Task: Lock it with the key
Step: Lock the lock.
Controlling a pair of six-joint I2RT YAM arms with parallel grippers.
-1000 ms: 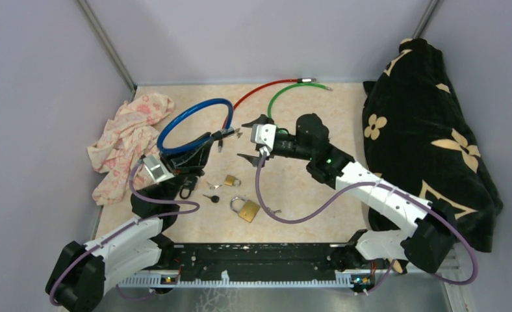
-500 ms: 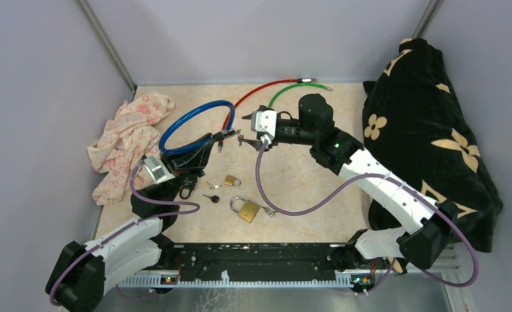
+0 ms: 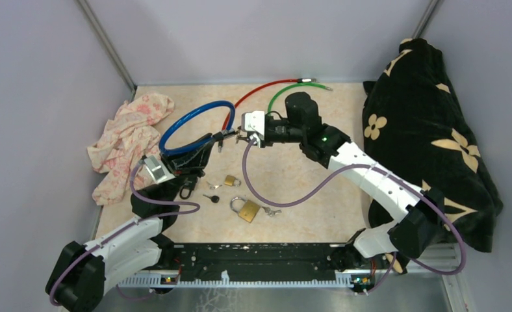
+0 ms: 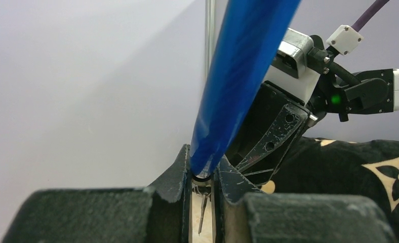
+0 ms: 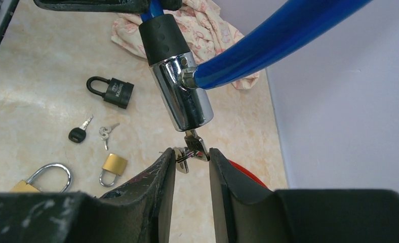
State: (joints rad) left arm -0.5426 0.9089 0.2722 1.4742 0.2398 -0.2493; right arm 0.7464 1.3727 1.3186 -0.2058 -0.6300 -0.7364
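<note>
Two steps look done, by my reading. The blue cable lock [image 5: 288, 30] is held off the table [image 3: 305, 188], and its key [image 5: 196, 147] sits in the lower end of the chrome lock cylinder [image 5: 182, 93]. The lock hangs at about 10 o'clock from the table's middle, with the cable end seated in the cylinder's side. What is left is the turn of the key, and nothing shows it begun.

The left gripper [image 4: 202, 162] is clamped on the blue cable near the cylinder. The right gripper [image 5: 191, 154] brackets the key head closely. Whether it already pinches the key I cannot tell.

Counted: one cable lock and three padlocks at 7 to 8 o'clock. These are a black padlock [image 5: 111, 92], a small brass padlock [image 5: 112, 166] and a larger brass padlock [image 3: 247, 210]. The loose keys are one black-headed key [image 5: 77, 133], a small silver pair [image 5: 105, 132] and a bunch [image 3: 271, 211] just beside the larger brass padlock. Two more cables lie at 12 o'clock, a red cable [image 3: 266, 85] and a green cable [image 3: 281, 92]. There are two cloths, a pink floral cloth [image 3: 127, 143] at 9 o'clock and a black flower-patterned cloth [image 3: 422, 130] at 3 o'clock.
</note>
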